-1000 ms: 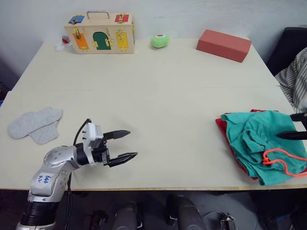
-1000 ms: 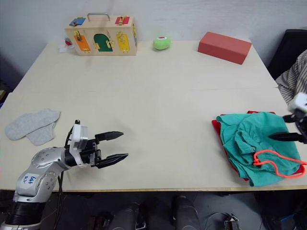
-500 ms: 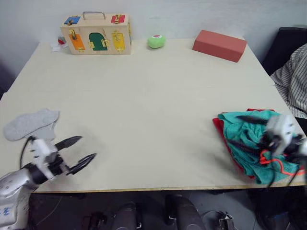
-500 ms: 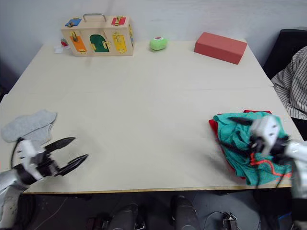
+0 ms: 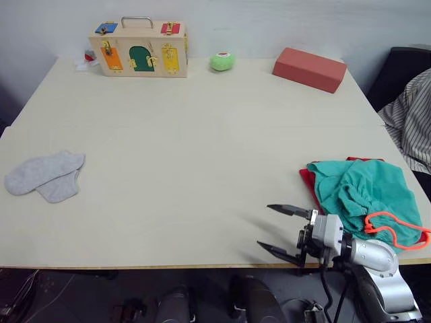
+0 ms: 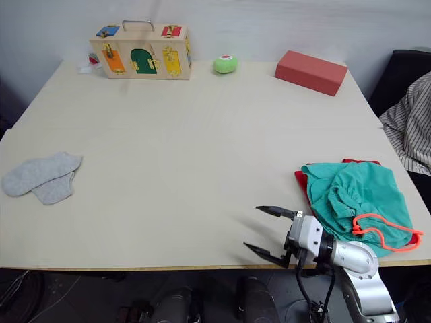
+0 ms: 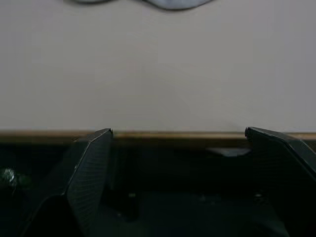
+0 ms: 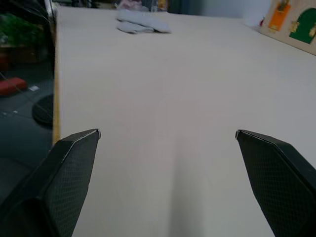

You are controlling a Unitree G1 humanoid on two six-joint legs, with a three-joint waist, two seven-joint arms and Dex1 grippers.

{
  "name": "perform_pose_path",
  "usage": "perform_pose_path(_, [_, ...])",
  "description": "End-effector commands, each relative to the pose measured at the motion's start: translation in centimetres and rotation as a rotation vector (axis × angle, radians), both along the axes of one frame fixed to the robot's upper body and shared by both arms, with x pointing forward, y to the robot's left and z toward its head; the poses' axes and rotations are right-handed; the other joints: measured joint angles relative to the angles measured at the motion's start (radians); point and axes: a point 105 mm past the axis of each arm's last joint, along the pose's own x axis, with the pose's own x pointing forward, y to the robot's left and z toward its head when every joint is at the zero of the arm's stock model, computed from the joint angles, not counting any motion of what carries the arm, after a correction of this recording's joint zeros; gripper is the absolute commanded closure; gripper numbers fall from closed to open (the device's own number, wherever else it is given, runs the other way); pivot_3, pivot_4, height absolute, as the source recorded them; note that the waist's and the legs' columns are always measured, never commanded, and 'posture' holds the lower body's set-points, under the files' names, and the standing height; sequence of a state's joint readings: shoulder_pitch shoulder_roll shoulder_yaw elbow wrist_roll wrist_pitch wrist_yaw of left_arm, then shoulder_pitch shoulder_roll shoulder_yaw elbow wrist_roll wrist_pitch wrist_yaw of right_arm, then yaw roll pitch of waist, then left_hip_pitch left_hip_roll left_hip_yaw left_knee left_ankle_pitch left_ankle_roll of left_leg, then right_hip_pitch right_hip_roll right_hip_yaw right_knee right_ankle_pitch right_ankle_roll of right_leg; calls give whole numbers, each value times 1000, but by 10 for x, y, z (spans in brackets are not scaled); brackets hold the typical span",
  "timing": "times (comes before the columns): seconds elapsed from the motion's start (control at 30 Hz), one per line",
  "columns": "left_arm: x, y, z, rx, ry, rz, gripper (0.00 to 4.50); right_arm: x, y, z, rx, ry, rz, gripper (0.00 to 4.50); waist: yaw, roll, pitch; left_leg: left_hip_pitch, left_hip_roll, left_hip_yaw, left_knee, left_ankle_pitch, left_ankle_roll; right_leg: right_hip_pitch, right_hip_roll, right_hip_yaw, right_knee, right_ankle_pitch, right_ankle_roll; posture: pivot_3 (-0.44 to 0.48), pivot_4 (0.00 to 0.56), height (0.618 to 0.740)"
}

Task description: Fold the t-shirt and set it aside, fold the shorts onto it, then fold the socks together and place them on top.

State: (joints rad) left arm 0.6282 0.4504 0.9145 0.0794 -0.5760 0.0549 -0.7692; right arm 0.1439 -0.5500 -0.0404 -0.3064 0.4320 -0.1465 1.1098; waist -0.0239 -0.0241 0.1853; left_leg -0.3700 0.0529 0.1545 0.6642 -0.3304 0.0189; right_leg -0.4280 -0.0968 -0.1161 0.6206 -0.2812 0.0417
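One table (image 5: 202,134), pale wood, carries all items. Count of task items: one t-shirt, one pair of shorts, two socks.

The t-shirt (image 5: 308,180), red, lies at the near right of the table; only its left edge and a strip at the far side show, the rest being covered. The shorts (image 5: 360,192), teal, lie bunched directly on top of it, with one orange drawstring (image 5: 390,229) looped at their near right side. The two socks (image 5: 46,176), light grey, lie flat at the near left of the table, overlapping each other, well apart from the garments.

The right gripper (image 5: 283,232) hangs at the near edge of the table, just left of the garment pile, pointing left. Its two black fingers are spread wide and hold nothing. The left gripper (image 7: 182,138) appears in its own wrist view, at the table's near edge, its two fingers likewise spread wide and empty, with the socks beyond them.

Other items, along the far edge: one wooden latch box (image 5: 139,48) at far left, one green ball (image 5: 221,61) at centre, one salmon-red block (image 5: 312,68) to the right. One striped cloth (image 5: 407,121) hangs beyond the table's right side.
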Motion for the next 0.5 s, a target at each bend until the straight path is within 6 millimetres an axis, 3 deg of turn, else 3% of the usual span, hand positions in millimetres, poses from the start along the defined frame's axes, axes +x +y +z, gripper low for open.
perform_pose_path(0.03, [32,1,37,130,-65,-52,0,-2,10,32,65,-56,42,16,6,-1,0,0,0,0,0,0,0,0,0,0,0,-1,-2,0,150,740])
perform_pose_path(0.13, [71,-4,56,202,-23,-132,0,-2,20,44,94,-46,91,16,21,-2,-1,0,1,-1,0,0,-1,0,1,-1,0,-1,-3,0,150,740])
perform_pose_path(0.33, [137,-3,67,296,113,-217,0,8,32,48,104,-35,123,16,18,0,-1,-1,1,-1,-1,0,-5,-2,1,-1,4,-2,-4,0,150,740])
perform_pose_path(0.5, [173,-1,51,297,280,-260,0,12,36,51,100,-32,132,16,10,0,-1,-2,2,3,-2,3,-8,-5,3,-4,6,-4,-6,0,150,740])
